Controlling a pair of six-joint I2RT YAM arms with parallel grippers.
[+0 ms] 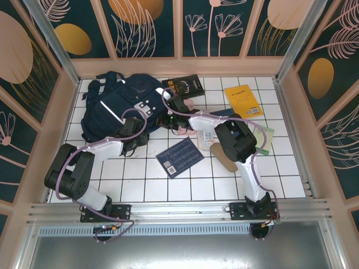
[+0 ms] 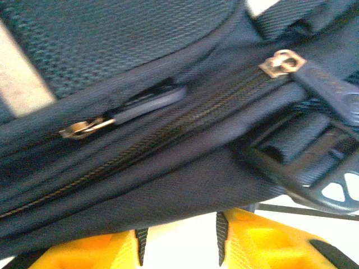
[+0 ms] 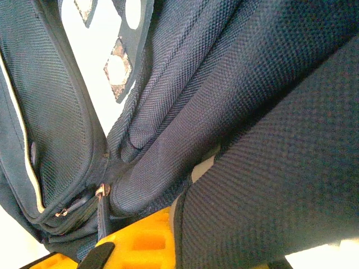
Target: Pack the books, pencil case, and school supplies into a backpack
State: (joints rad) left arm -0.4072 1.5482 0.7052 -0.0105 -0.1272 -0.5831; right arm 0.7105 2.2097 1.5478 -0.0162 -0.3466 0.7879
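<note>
At far left of the tiled table (image 1: 291, 179): backpack (image 1: 112, 112), navy, lying flat, main zip (image 2: 185, 120) closed along the stretch seen from the left wrist, so nothing looks packed yet.

Right gripper (image 1: 171, 106): jaws together, apparently pinching a fold of the pack's fabric at its right edge. Likely purpose is to anchor and tension the cloth so a slider can run.

Left gripper (image 2: 179, 227): jaws part-way apart, nothing between them, poised at the pack's near edge just below a brass zip pull (image 2: 84, 128), probably lining up to catch it.

Books seen, all outside the pack: black book (image 1: 182, 87) just beside it; yellow book (image 1: 242, 101) and grid-patterned navy book (image 1: 179, 158) apart on the tiles, awaiting loading.

Supplies: printed packet (image 1: 205, 138), partly under the right arm.
</note>
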